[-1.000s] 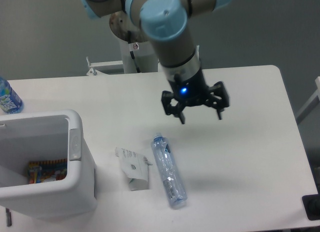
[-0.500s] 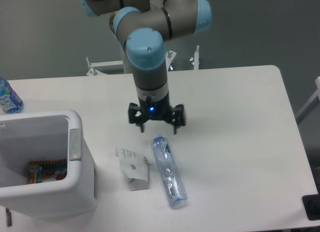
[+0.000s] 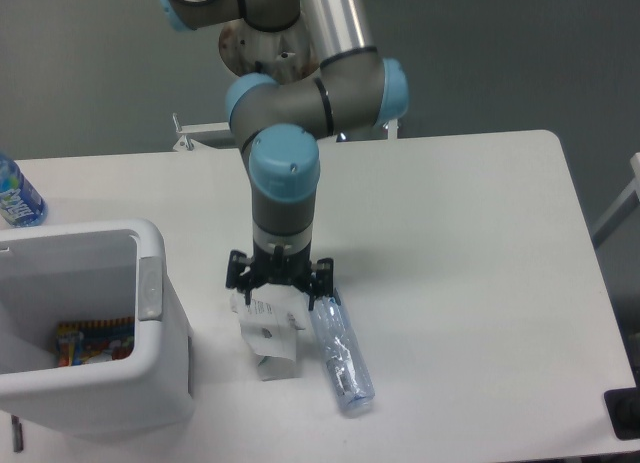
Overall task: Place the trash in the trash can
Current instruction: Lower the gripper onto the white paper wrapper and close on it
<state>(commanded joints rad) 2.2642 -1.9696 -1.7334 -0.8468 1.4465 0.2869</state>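
My gripper point(image 3: 279, 288) hangs spread over the crumpled carton point(image 3: 268, 335), which lies just right of the trash can point(image 3: 150, 283); light and soft, I'd pinch its upper fold

My white desk point(image 3: 480, 243) has rounded corners and a matte top under soft, even light. Behind it spreads a plain grey floor point(image 3: 90, 63). An upright water bottle with a blue label point(image 3: 15, 195) stands at the desk's far left edge.
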